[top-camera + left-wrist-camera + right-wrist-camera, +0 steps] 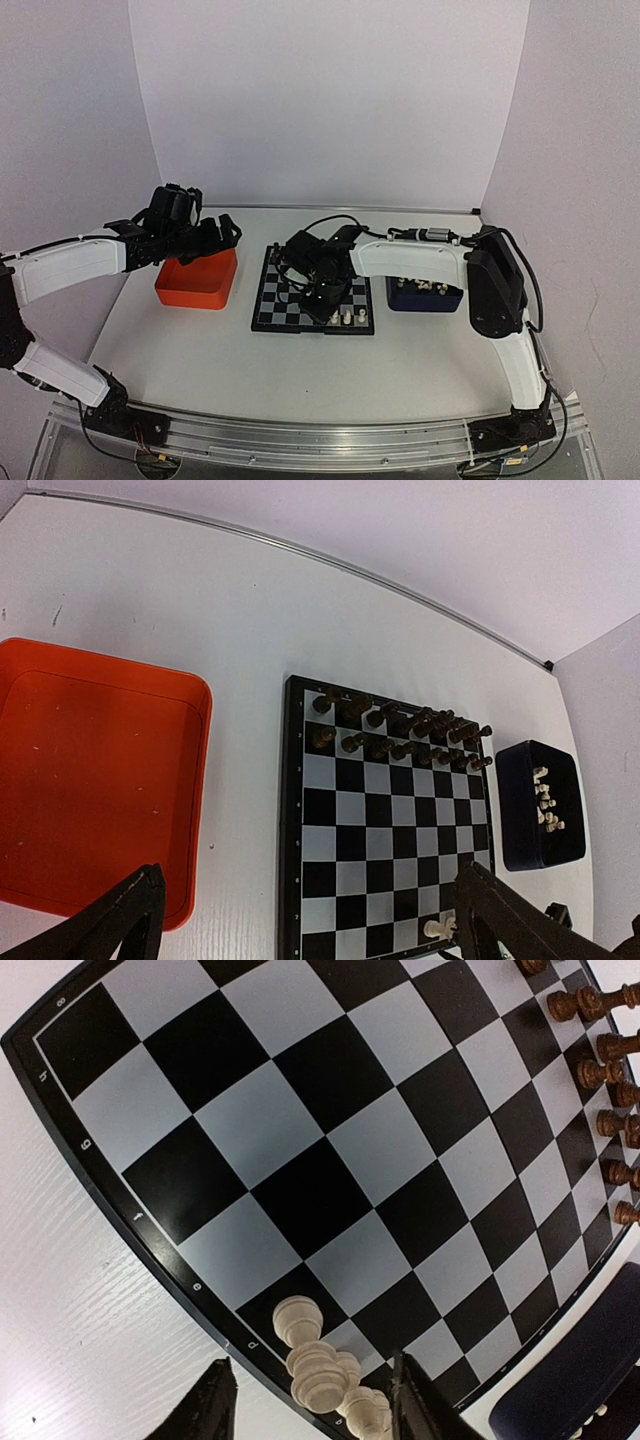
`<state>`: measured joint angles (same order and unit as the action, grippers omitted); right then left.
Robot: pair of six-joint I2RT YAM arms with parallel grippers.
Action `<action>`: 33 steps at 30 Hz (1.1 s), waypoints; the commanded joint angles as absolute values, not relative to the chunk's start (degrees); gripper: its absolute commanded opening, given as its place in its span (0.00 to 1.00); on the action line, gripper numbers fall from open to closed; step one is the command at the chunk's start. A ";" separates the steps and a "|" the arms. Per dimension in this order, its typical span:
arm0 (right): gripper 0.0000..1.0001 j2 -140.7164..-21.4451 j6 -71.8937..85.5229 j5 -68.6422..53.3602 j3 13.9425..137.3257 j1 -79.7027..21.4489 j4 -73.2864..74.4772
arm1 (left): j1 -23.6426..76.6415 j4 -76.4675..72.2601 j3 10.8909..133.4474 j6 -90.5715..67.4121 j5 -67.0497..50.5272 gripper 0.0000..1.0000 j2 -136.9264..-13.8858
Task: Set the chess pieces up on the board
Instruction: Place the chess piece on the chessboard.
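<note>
Over the near right part of the board (272,300), the right gripper (330,300) is hanging low with its fingers (217,1405) spread apart, wider than any single piece, and we are seeing nothing pinched between them. Beneath that gap, three cream-white chess pieces (320,1370) are standing in a short line on the squares along the board's near edge, close to its right corner. From the wrist camera we cannot tell whether the nearest one is touching a finger. More of the cream-white figures are lying in the dark blue tray (425,303), which is sitting just beside the board's right edge. Black pieces (400,735) are filling the two far rows of the board.

On the left side, the left gripper (222,236) is hovering above the orange tray (195,292), well apart from the board. Its fingers (120,920) are standing wide open and are holding nothing. We are seeing the orange tray resting on the white table (200,350), near the board's left edge but not touching it.
</note>
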<state>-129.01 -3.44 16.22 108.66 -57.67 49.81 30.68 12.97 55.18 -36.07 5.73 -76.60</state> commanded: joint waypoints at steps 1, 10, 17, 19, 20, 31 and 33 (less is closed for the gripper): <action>0.57 -124.17 -2.18 14.59 111.21 -57.78 50.33 | 30.41 10.43 57.22 -36.12 5.51 1.00 -75.86; 0.88 -116.09 -1.76 12.77 111.54 -57.10 49.31 | 30.41 8.34 57.83 -35.64 5.53 1.00 -75.72; 0.91 -109.29 5.25 11.57 107.37 -50.15 45.89 | 30.33 6.93 60.67 -34.02 6.51 1.00 -77.74; 0.91 -107.55 8.57 11.30 105.07 -46.49 44.71 | 30.23 6.03 61.40 -33.54 6.75 1.00 -79.14; 0.91 -106.70 10.00 11.61 104.03 -44.65 44.15 | 29.99 5.71 62.00 -33.45 6.61 1.00 -79.89; 0.91 -102.58 23.58 20.41 94.83 -30.63 42.63 | 23.32 3.04 71.91 -33.03 0.93 1.00 -92.81; 0.91 -102.16 26.61 19.47 93.68 -28.54 42.71 | 22.01 4.23 74.81 -33.00 -0.01 1.00 -94.52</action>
<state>-105.59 19.02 17.91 95.28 -31.34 43.32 24.81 5.41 67.98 -34.24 2.72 -92.23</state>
